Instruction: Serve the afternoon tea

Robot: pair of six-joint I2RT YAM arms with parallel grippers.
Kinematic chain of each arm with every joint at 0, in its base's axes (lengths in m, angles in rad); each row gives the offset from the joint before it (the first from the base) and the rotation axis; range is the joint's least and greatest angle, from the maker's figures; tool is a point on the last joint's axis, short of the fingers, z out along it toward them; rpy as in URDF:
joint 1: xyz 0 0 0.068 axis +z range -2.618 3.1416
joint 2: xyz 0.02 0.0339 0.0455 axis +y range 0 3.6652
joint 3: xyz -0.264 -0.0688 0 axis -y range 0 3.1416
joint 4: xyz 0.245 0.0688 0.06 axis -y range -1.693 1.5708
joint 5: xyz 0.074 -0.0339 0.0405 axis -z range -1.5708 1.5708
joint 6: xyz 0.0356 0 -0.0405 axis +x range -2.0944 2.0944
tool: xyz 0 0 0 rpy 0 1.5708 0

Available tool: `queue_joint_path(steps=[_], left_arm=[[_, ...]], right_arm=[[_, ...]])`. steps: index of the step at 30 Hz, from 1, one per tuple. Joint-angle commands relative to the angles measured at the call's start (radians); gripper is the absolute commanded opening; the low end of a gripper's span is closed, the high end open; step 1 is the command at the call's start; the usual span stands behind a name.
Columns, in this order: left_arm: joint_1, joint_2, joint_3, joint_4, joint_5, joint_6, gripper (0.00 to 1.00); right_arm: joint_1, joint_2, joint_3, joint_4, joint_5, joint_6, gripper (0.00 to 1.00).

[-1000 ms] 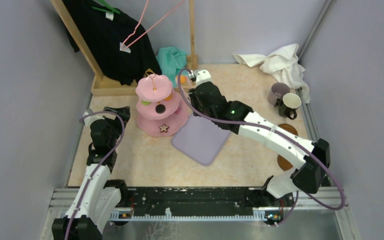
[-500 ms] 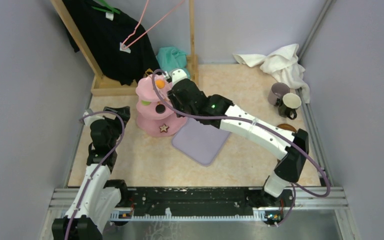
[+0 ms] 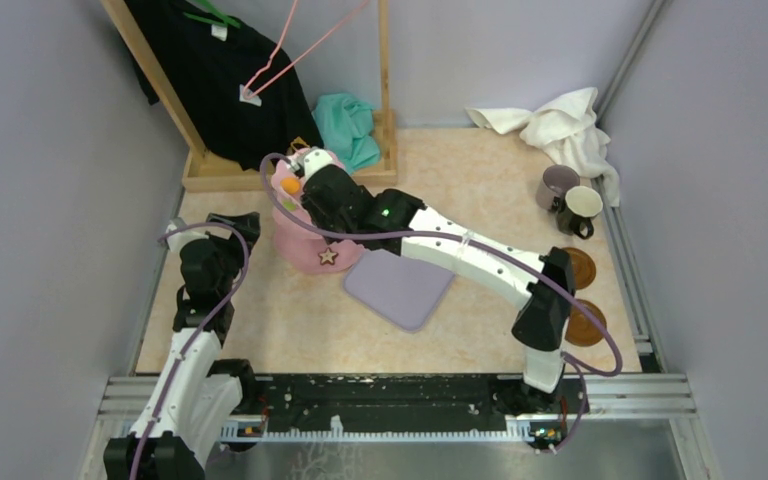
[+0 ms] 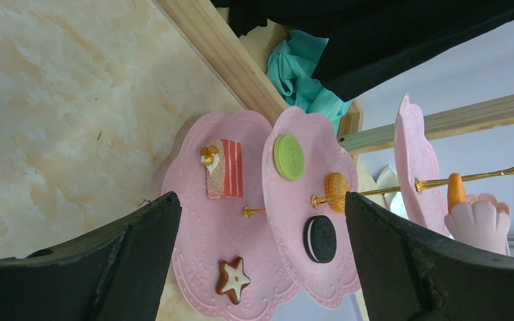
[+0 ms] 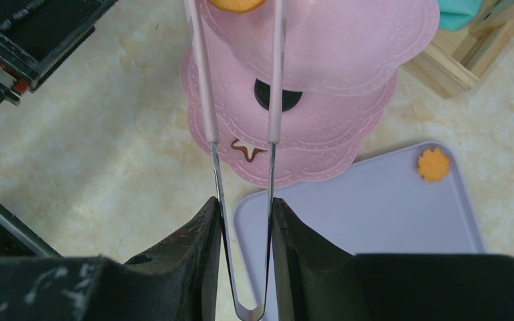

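Across the worktop (image 3: pixel 290 320), the right arm (image 3: pixel 460 255) has swung leftwards in the last second. It started behind the far corner of the tray (image 3: pixel 400 292) and now reaches over the stand (image 3: pixel 305 248). The left arm (image 3: pixel 188 365) has not stirred. The stand sits at the rear left, just beside the tray, and from above the arm hides most of its upper tiers. The mugs (image 3: pixel 558 184) sit far off at the right by the white cloth (image 3: pixel 560 125). The saucers (image 3: pixel 578 266) lie nearer along the right edge and are bare, so that pairing looks not yet begun.

The right gripper (image 5: pixel 243 224) is pressed together on the tongs (image 5: pixel 201 80), squeezing their arms. The left gripper (image 4: pixel 261 200) is spread, holds nothing and faces the stand from the side.

The tongs pinch an orange sweet (image 4: pixel 456 192), which has travelled with the arm. It now hangs over the top tier, close to the gold handle (image 4: pixel 495 175); whether it touches the tier I cannot tell. That tier looks otherwise bare. The lower tiers carry a green round (image 4: pixel 288 156), a black round (image 4: pixel 320 239) and a star (image 4: pixel 234 277).

I judge the carry finished and the release onto the top tier the step in hand. A second orange sweet (image 5: pixel 433 164) lies on the tray, likely the next to fetch.
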Motion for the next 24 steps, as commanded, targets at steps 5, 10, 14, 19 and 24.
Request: queue_joint_path(steps=[5,10,14,19,24], left_arm=[[0.004,-0.017,0.007,0.023,-0.007,0.015,0.97],[0.004,-0.021,0.007,0.021,-0.01,0.017,0.97],[0.002,-0.02,0.008,0.02,-0.012,0.018,0.97],[0.001,-0.022,0.007,0.02,-0.014,0.02,0.97],[0.001,-0.021,0.005,0.02,-0.013,0.02,0.97]], right_arm=[[0.008,0.11,0.247,-0.042,0.015,-0.023,0.12],[-0.002,0.171,0.329,-0.065,0.017,-0.022,0.13],[-0.015,0.199,0.365,-0.08,0.016,-0.02,0.14],[-0.028,0.201,0.358,-0.07,0.021,-0.017,0.17],[-0.045,0.2,0.354,-0.063,0.012,-0.015,0.2]])
